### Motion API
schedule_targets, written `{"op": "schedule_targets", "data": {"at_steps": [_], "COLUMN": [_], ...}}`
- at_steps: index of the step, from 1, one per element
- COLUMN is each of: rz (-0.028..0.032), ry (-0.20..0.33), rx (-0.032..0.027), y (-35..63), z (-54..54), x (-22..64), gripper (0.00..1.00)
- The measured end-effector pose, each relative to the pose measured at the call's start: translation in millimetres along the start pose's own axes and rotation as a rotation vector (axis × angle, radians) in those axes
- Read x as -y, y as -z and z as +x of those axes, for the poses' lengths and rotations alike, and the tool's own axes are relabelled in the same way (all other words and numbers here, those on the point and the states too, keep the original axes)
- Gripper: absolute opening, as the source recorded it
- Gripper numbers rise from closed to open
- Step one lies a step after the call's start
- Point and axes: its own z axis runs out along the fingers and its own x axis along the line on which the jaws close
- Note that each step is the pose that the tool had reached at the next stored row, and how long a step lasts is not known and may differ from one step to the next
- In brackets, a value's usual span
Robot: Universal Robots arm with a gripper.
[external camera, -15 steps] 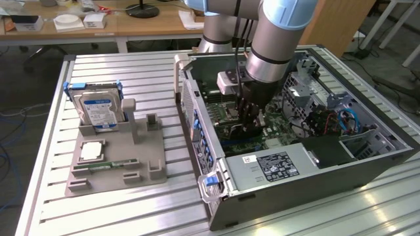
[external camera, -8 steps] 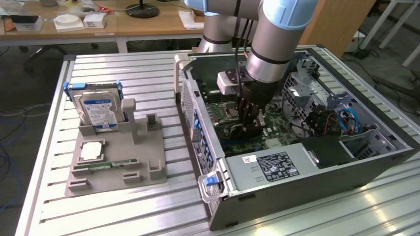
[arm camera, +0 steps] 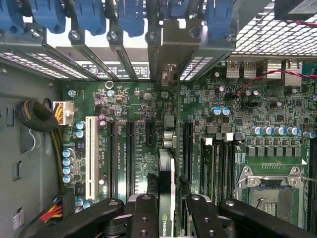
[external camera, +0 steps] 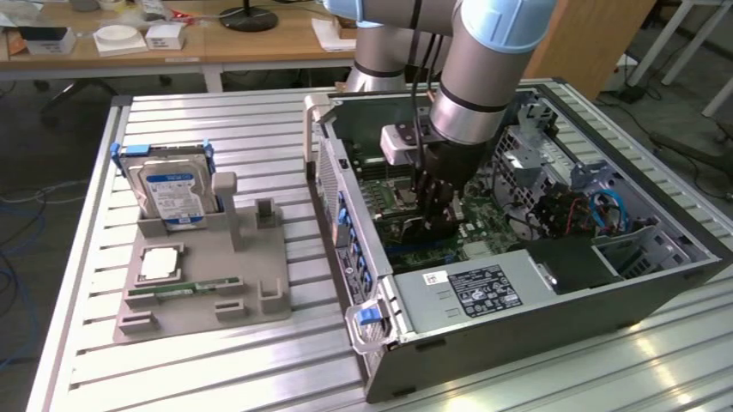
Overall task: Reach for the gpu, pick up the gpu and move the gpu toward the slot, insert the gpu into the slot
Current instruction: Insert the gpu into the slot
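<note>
Now the arm reaches straight down (inside the case), tool pinching the gpu edge-on.

Robotics lab, set up for PC assembly.
An open PC case is laid on a slatted aluminium table, a parts jig is placed beside it, and cluttered wooden benches are seen behind.
</note>
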Motion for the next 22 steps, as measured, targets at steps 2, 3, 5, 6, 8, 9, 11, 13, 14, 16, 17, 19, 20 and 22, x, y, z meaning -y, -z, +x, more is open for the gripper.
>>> {"op": "schedule_targets", "data": {"at_steps": [2,3,5,6,8,9,11,13,14,16,17,19,20,22], "rz": [0.0001,0.0002,0.0003,0.0002,-0.0001,-0.0002,0.0000,0.0000,0.0001,0.0001,0.0000,0.0001,0.0000,0.0000], "ry": [0.000,0.000,0.000,0.000,0.000,0.000,0.000,0.000,0.000,0.000,0.000,0.000,0.000,0.000], "rx": [0.0000,0.0000,-0.0002,0.0000,-0.0002,-0.0003,-0.0001,0.0000,0.0000,0.0000,-0.0001,0.0000,0.0000,0.0000], "y": [0.0,-0.3,-2.2,-2.9,-3.0,-3.0,-3.1,-3.1,-3.1,-3.2,-3.1,-3.2,-3.2,-3.2], "z": [0.0,0.0,0.0,0.1,0.1,0.1,0.1,0.1,0.1,0.1,0.1,0.1,0.1,0.1], "x": [0.0,-0.4,-1.3,-1.6,-1.8,-1.8,-1.8,-1.8,-1.8,-1.8,-1.8,-1.8,-1.8,-1.8], "gripper": [0.26,0.26,0.26,0.26,0.26,0.26,0.26,0.26,0.26,0.26,0.26,0.26,0.26,0.26]}}
